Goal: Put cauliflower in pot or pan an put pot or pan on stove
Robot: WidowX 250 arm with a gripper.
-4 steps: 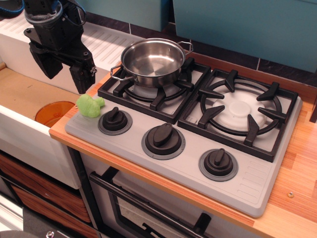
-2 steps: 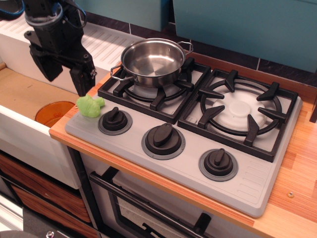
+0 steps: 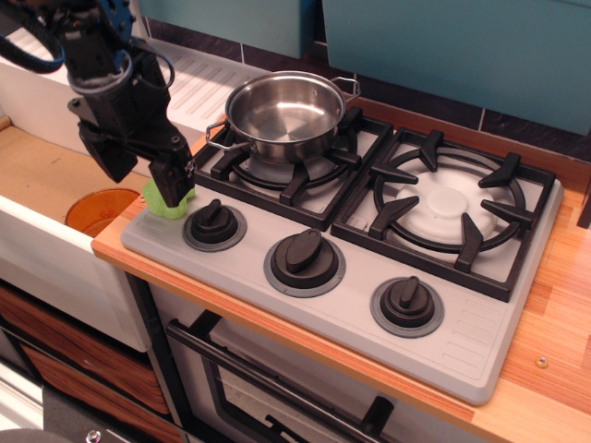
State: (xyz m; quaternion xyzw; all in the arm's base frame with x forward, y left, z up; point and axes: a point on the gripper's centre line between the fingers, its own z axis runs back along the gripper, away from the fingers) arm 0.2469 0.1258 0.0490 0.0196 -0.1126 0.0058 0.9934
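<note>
Item 1, far left: orange bowl (image 3: 100, 209), sunk in the basin at about 8 o'clock from the cooktop. Off-task, but it lies directly below the counter edge.

Item 2: gripper (image 3: 148, 180), black, fingers spread apart, lowered over the vegetable with one finger in front of it. Whether the pads touch it yet cannot be told.

Item 3: cauliflower (image 3: 162, 205), light green, on the stove's (image 3: 369, 332) grey front-left corner, just beside the leftmost knob (image 3: 213, 224) at its 9 o'clock. Partly hidden by the finger.

Item 4: pot (image 3: 284, 114), steel, empty, seated on the left burner at 1 o'clock from the cauliflower.

Risks, as judged: the lumpy head may squirt out of an off-centre pinch and roll off the corner into the basin; a finger may snag the knob; a low carry may clip the pot's near handle and shove it off the grate.
</note>
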